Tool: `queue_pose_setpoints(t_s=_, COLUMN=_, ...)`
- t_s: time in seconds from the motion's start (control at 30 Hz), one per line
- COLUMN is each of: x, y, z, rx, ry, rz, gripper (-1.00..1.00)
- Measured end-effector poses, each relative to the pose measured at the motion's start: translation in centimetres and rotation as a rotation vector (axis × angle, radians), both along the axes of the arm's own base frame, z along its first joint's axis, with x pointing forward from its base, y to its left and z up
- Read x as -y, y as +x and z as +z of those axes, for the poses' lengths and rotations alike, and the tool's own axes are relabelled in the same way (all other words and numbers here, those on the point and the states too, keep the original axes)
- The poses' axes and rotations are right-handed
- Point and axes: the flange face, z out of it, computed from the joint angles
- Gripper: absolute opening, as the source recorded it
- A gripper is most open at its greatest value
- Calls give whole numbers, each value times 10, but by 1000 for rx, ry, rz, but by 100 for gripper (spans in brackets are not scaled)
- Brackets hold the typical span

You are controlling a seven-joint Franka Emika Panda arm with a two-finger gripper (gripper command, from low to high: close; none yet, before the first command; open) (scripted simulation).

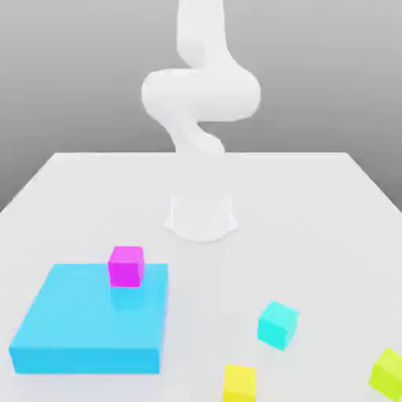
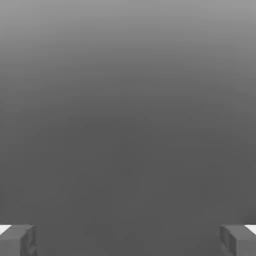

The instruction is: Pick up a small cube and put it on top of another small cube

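The small plain bright yellow cube (image 1: 239, 382) sits on the pale white tabletop (image 1: 314, 204) at the near edge of the exterior view, a little to that view's right of centre, with nothing touching it. Its partner for the stack, the small plain lime yellow-green cube (image 1: 388, 372), rests well apart from it, close to that view's right border. Between and slightly behind them stands a small cyan cube (image 1: 277, 324), near the yellow one but clear of it. Off to that view's left lies a broad flat sky-blue slab (image 1: 86, 330) with a small magenta cube (image 1: 126, 265) perched on its far edge. The white robot arm (image 1: 200, 94) rises from its round base behind all this, folded high over the table. I would judge the yellow cube to be light, rigid and flat-sided, so it should take a firm squeeze without deforming; smooth faces could let it slip, so taking hold across two opposite vertical faces near mid-height, square on, seems safest. The cyan neighbour leaves room, though the fingers should come down clear of it. From the hand view, the gripper (image 2: 128, 240) stands wide open, its grey fingertips (image 2: 17, 240) far apart with nothing between them, looking into plain grey backdrop. The exterior view lays out all the cubes and the slab, while the hand view settles how the fingers stand.
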Motion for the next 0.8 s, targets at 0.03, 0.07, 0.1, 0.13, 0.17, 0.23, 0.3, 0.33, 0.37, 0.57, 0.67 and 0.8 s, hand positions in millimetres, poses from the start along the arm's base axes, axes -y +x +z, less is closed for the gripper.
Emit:
queue_pose_setpoints(t_s=0.03, x=-2, y=14, z=-16, rx=-29, ry=3, rz=-4, gripper=0)
queue_pose_setpoints(t_s=0.07, x=-4, y=26, z=-31, rx=-57, ry=5, rz=-8, gripper=0)
queue_pose_setpoints(t_s=0.1, x=-6, y=38, z=-47, rx=-84, ry=7, rz=-12, gripper=0)
queue_pose_setpoints(t_s=0.13, x=-7, y=49, z=-62, rx=-111, ry=9, rz=-16, gripper=0)
queue_pose_setpoints(t_s=0.17, x=-9, y=59, z=-78, rx=-138, ry=11, rz=-20, gripper=0)
queue_pose_setpoints(t_s=0.23, x=-13, y=78, z=-112, rx=-191, ry=14, rz=-28, gripper=0)
queue_pose_setpoints(t_s=0.3, x=-16, y=94, z=-146, rx=-244, ry=18, rz=-36, gripper=0)
queue_pose_setpoints(t_s=0.33, x=-18, y=101, z=-164, rx=-270, ry=19, rz=-40, gripper=0)
queue_pose_setpoints(t_s=0.37, x=-20, y=107, z=-182, rx=-297, ry=21, rz=-43, gripper=0)
queue_pose_setpoints(t_s=0.57, x=-32, y=130, z=-293, rx=-456, ry=30, rz=-65, gripper=0)
queue_pose_setpoints(t_s=0.67, x=-39, y=132, z=-349, rx=-535, ry=33, rz=-74, gripper=0)
queue_pose_setpoints(t_s=0.8, x=-45, y=125, z=-424, rx=-641, ry=40, rz=-92, gripper=0)
